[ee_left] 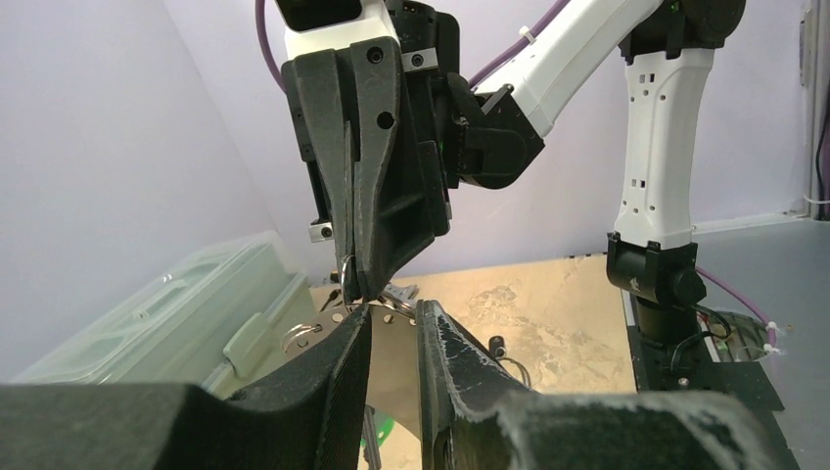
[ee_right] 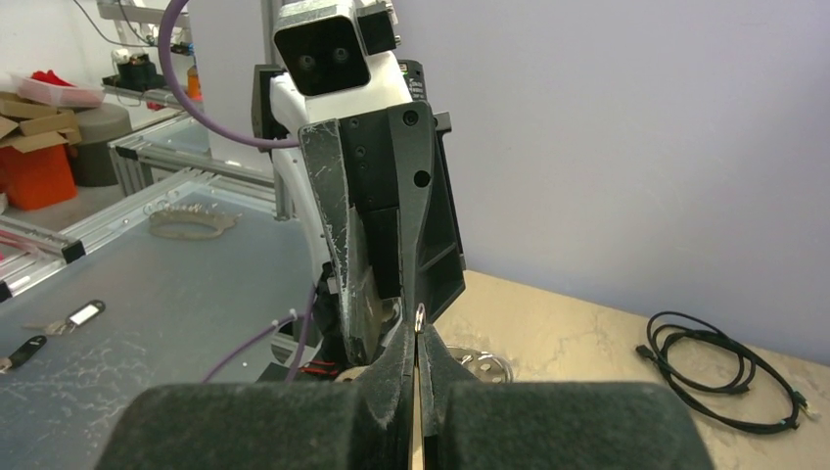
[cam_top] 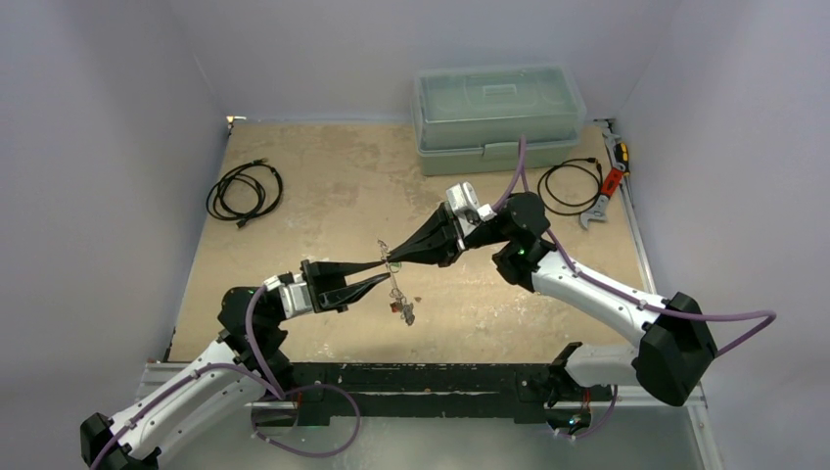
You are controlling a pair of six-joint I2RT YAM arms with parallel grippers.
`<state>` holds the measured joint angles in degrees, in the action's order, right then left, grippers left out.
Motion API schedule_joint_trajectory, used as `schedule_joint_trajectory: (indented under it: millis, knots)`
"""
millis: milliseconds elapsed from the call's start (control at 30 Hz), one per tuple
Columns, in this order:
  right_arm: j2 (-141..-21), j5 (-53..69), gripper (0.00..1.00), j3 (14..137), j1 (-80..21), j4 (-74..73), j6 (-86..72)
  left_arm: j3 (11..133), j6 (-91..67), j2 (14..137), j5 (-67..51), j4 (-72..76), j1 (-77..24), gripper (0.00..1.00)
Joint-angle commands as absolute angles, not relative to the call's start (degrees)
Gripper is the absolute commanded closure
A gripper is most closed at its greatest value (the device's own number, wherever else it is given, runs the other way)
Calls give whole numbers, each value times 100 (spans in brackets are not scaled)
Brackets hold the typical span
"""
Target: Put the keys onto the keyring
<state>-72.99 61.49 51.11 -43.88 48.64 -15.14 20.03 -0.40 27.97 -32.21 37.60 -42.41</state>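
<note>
Both grippers meet tip to tip above the table's middle. My right gripper (cam_top: 391,258) (ee_right: 418,328) is shut on a thin metal ring (ee_right: 419,314) (ee_left: 345,277) that pokes out of its tips. The keys (cam_top: 401,307) hang in a small bunch just below, and a green tag (ee_left: 390,428) shows low in the left wrist view. A pale round plate with holes along its rim and small split rings (ee_left: 393,338) (ee_right: 482,364), which I take for the keyring, sits at the tips of my left gripper (cam_top: 384,271) (ee_left: 393,311). Its jaws stand partly apart, and whether they press on the plate is hidden.
A translucent lidded box (cam_top: 497,116) stands at the back. A coiled black cable (cam_top: 245,191) lies at the left and another (cam_top: 571,185) at the right. An adjustable wrench with a red handle (cam_top: 607,188) rests by the right edge.
</note>
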Motion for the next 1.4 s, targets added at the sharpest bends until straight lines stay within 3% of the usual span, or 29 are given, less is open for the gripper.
schedule_joint_trajectory:
  millis: [0, 733, 1367]
  knots:
    - [-7059, 6276, 100, 5168, -4438, 4924, -1400, 2084, -27, 2823, -3030, 3757, -4259, 78]
    - [-6989, 6150, 100, 5168, -4504, 4750, -1255, 2085, 220, 2708, -3000, 3615, -4262, 82]
    - [-6994, 5799, 100, 5432, -4695, 3337, -260, 2048, 137, 2733, -3296, 3778, -4259, 82]
